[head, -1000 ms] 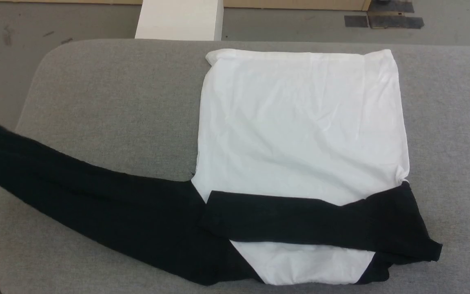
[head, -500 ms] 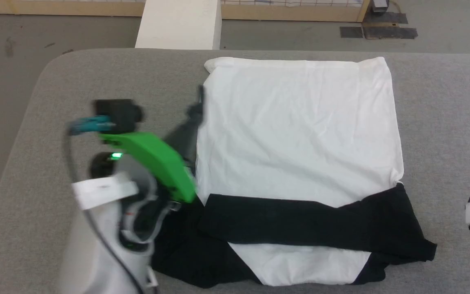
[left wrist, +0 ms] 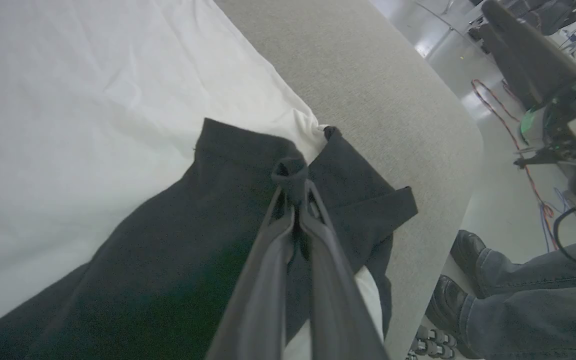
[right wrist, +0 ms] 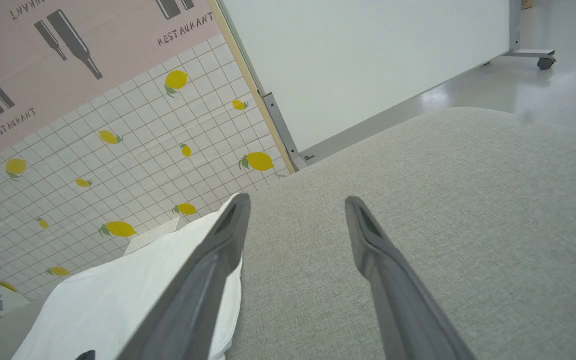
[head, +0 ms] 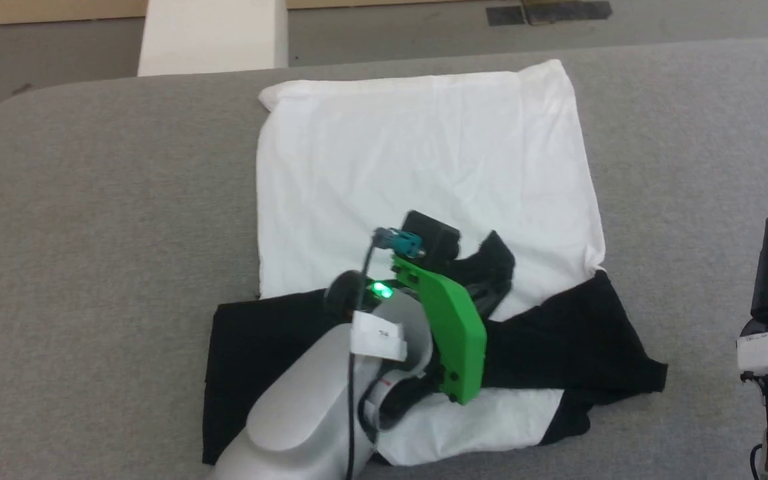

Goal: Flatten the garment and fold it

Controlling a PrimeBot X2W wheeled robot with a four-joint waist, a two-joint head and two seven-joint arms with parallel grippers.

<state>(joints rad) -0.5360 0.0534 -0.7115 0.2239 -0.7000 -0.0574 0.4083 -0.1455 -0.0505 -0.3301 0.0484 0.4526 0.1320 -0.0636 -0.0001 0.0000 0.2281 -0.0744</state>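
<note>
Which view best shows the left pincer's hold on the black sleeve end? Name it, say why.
The left wrist view: the left pincer is shut on the black sleeve end of the soft white cloth shirt, seen close. The head view shows that end partly behind the green wrist housing. The right wrist view shows white cloth.

The garment (head: 424, 147) lies on the table (head: 91, 200), left tool (left wrist: 295, 205) over it.

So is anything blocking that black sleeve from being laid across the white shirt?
Nothing visible does. The left jaws grip the black sleeve above the shirt's white body, which lies bare ahead of it.
</note>
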